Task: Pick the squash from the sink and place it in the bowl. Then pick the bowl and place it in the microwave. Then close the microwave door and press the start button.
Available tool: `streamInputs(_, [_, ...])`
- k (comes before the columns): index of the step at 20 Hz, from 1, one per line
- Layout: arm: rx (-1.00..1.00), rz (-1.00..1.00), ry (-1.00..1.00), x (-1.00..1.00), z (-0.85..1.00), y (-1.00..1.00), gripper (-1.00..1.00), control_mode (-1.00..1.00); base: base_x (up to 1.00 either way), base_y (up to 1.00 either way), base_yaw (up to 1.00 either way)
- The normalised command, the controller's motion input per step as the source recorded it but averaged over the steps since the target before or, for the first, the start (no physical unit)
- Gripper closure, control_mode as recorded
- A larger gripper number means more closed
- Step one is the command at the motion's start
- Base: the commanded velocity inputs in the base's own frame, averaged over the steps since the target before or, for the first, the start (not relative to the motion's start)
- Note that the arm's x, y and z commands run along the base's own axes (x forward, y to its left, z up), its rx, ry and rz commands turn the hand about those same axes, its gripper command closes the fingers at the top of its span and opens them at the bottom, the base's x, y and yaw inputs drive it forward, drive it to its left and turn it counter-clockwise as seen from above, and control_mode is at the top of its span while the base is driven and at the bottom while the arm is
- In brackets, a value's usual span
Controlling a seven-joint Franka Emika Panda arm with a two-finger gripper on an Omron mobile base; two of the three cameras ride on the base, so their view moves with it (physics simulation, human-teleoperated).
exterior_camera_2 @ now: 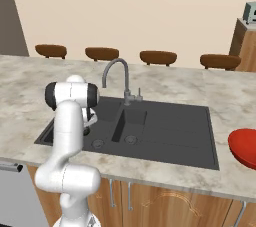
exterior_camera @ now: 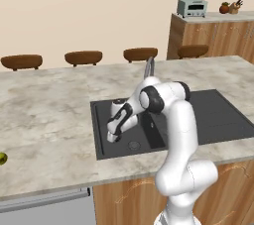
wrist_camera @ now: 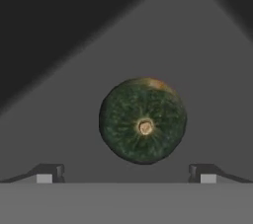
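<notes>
The squash (wrist_camera: 143, 120), round and dark green with a pale stem scar, lies on the dark floor of the sink (exterior_camera: 218, 117) in the hand view. It sits straight ahead of my gripper (wrist_camera: 126, 174), nearer the right fingertip than the left. The jaws stand wide open with nothing between them. From the left base view the gripper (exterior_camera: 113, 138) hangs low inside the left basin, pointing down. The red bowl (exterior_camera_2: 243, 148) rests on the counter to the right of the sink (exterior_camera_2: 170, 126). The microwave and its door are out of view.
A curved steel faucet (exterior_camera_2: 117, 71) rises behind the basins. A yellow-green fruit (exterior_camera: 2, 158) lies at the counter's left edge. Brown stools (exterior_camera: 83, 57) line the far side. A toaster (exterior_camera: 192, 7) stands on a back cabinet.
</notes>
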Motion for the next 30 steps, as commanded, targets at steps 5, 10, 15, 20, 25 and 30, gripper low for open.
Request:
streamInputs(5, [-0.02,0.00,0.00,0.39,-0.35,0.12,-1.00,-1.00,0.00,0.00,0.00])
streamInputs(10, [0.00,0.00,0.00,0.18,-0.21,0.00,1.00,-1.00,0.00,0.00,0.00])
streamInputs(15, [0.00,-0.02,0.00,-0.01,0.00,-0.08,1.00,-1.00,0.00,0.00,0.00])
streamInputs(20, [0.00,-0.02,0.00,-0.07,0.08,-0.33,1.00,-1.00,0.00,0.00,0.00])
streamInputs(25, [0.00,0.00,-0.08,-0.44,0.84,-0.40,1.00,-1.00,0.00,0.00,0.00])
streamInputs(30, [-0.01,0.00,-0.12,-0.59,1.00,-0.08,1.00,-1.00,0.00,0.00,0.00])
